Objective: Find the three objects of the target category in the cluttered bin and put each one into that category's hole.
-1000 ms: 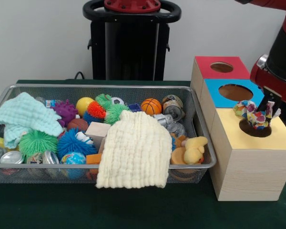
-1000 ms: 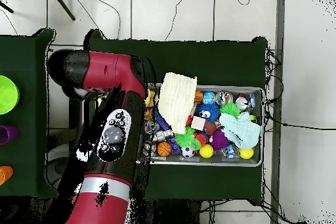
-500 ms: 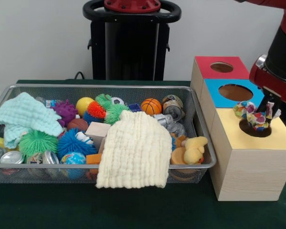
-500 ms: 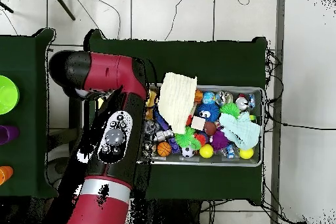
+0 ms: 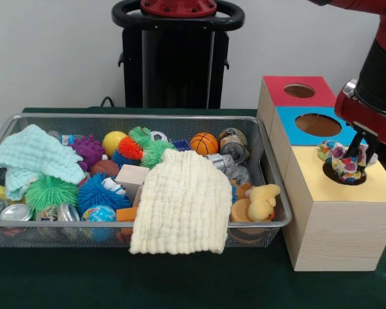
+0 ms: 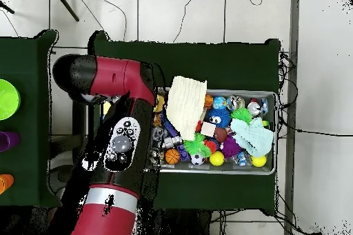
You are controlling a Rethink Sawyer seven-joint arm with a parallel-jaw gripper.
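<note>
My gripper (image 5: pixel 362 154) hangs over the round hole (image 5: pixel 345 174) in the yellow-topped box (image 5: pixel 373 190) at the right, shut on a multicoloured patterned cloth (image 5: pixel 338 161). The cloth's lower part sits in the hole and its left part bunches over the rim. In the wire bin (image 5: pixel 135 117), a cream cloth (image 5: pixel 183 203) drapes over the front edge and a mint cloth (image 5: pixel 35 154) lies at the left end. From overhead, the red arm (image 6: pixel 120 149) hides the gripper and boxes, while the cream cloth (image 6: pixel 185 107) and mint cloth (image 6: pixel 253 136) show in the bin (image 6: pixel 270 170).
A blue-topped box (image 5: pixel 289 125) and a red-topped box (image 5: pixel 276 87), each with a hole, stand behind the yellow one. The bin also holds spiky balls (image 5: pixel 50 191), a basketball (image 5: pixel 204 143), cans (image 5: pixel 233 145), a wooden block (image 5: pixel 132 175) and a yellow duck (image 5: pixel 262 201).
The gripper has barely moved, and the patterned cloth has sunk lower into the yellow box's hole. The bin's contents have not moved.
</note>
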